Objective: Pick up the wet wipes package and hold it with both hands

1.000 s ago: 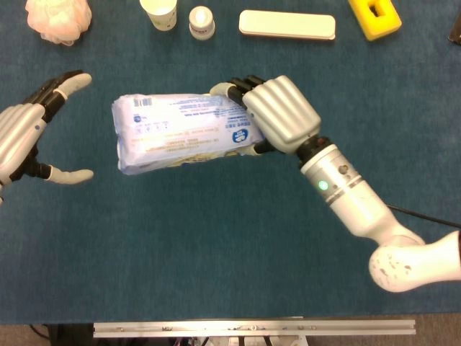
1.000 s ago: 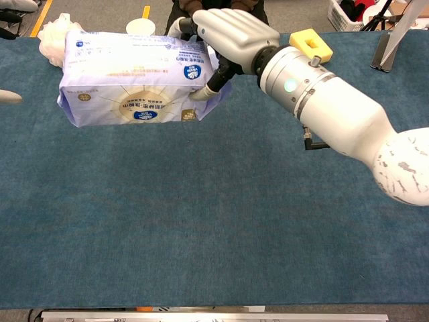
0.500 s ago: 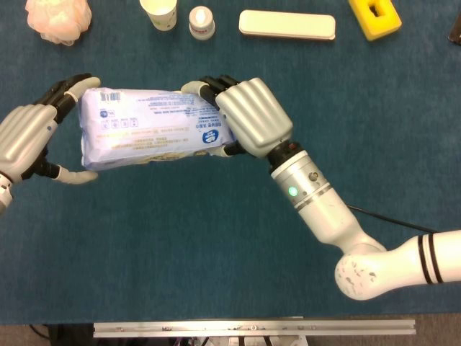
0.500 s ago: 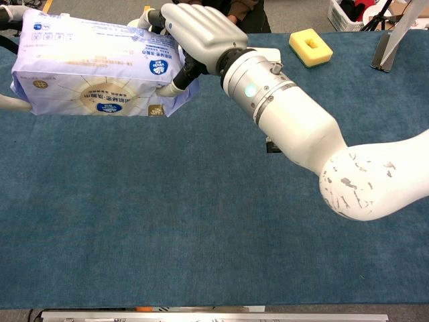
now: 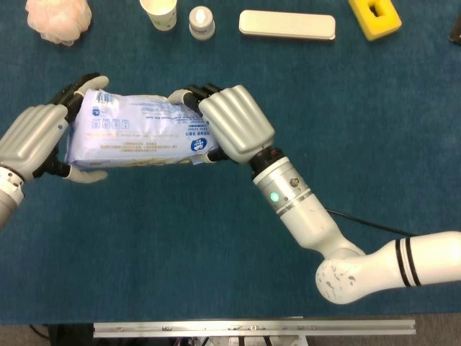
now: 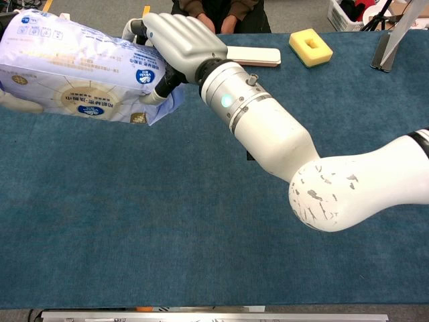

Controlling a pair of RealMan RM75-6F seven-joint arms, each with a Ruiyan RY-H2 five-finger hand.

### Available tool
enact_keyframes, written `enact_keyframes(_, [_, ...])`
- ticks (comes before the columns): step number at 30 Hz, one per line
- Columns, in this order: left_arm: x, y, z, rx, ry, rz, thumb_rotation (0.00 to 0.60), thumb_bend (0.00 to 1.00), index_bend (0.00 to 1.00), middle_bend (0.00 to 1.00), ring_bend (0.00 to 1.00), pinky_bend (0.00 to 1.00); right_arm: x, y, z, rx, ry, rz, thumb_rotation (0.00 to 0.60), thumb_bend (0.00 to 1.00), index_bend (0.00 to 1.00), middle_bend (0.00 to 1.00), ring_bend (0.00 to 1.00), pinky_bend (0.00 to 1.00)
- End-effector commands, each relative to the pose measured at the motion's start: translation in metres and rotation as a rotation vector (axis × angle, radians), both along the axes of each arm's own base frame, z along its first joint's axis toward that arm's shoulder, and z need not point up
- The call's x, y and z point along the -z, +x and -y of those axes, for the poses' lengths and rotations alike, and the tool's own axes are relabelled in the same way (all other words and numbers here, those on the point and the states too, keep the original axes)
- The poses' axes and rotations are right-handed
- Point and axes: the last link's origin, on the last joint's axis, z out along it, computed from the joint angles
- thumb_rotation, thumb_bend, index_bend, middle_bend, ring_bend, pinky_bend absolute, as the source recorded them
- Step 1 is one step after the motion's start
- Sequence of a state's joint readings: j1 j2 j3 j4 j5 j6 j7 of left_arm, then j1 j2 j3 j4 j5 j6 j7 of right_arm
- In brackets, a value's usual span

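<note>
The wet wipes package [image 5: 137, 133], a pale blue and white soft pack, hangs above the blue table between both hands. My right hand [image 5: 229, 126] grips its right end, fingers over the top and thumb underneath. My left hand [image 5: 39, 140] wraps around its left end, fingers behind and thumb below. In the chest view the wet wipes package [image 6: 74, 77] fills the upper left, with the right hand [image 6: 177, 40] clamped on its right end. Only the left hand's thumb [image 6: 19, 102] shows there, under the pack.
Along the far edge stand a pink puff [image 5: 57, 18], a paper cup [image 5: 160, 13], a small white jar [image 5: 202, 21], a long white case [image 5: 287, 25] and a yellow sponge block [image 5: 374, 18]. My right forearm [image 5: 302, 213] stretches diagonally over the table's middle.
The right hand carried the package leftward into the left hand. The left hand's fingers, open a second ago, now close around the package's left end.
</note>
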State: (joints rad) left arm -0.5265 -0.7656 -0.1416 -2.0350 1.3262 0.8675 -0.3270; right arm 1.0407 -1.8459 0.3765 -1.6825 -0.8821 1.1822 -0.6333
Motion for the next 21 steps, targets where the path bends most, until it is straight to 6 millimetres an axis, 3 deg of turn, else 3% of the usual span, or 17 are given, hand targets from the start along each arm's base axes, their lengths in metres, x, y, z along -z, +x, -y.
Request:
enact_keyframes(1, [0.001, 0.001, -0.001, 0.003, 0.005, 0.013, 0.6, 0.09, 0.08, 0.05, 0.11, 0.37, 0.003, 0.002, -0.001, -0.004, 0.003, -0.004, 0.6, 0.44, 0.72, 0.65, 0.76, 0.78])
enact_keyframes(4, [0.0, 0.001, -0.002, -0.002, 0.023, 0.04, 0.6, 0.09, 0.2, 0.14, 0.21, 0.45, 0.006, 0.003, -0.003, -0.006, 0.012, -0.005, 0.6, 0.44, 0.72, 0.65, 0.76, 0.78])
enact_keyframes(8, [0.0, 0.0, -0.003, -0.023, 0.044, 0.083, 0.6, 0.15, 0.45, 0.36, 0.43, 0.64, 0.006, 0.003, -0.005, -0.012, 0.02, -0.004, 0.6, 0.42, 0.72, 0.63, 0.75, 0.78])
enact_keyframes(12, [-0.001, -0.003, -0.005, -0.045, 0.054, 0.099, 0.6, 0.18, 0.56, 0.5, 0.55, 0.75, 0.005, 0.0, -0.005, -0.012, 0.042, -0.001, 0.6, 0.4, 0.67, 0.56, 0.69, 0.76])
enact_keyframes(17, [-0.003, -0.008, -0.007, -0.084, 0.057, 0.129, 0.6, 0.19, 0.59, 0.53, 0.58, 0.79, 0.002, -0.008, -0.006, -0.017, 0.099, -0.007, 0.6, 0.37, 0.41, 0.42, 0.52, 0.62])
enact_keyframes(21, [-0.004, -0.012, -0.008, -0.109, 0.059, 0.149, 0.6, 0.19, 0.58, 0.53, 0.58, 0.79, -0.002, -0.014, -0.007, -0.023, 0.149, -0.03, 0.6, 0.35, 0.1, 0.23, 0.28, 0.42])
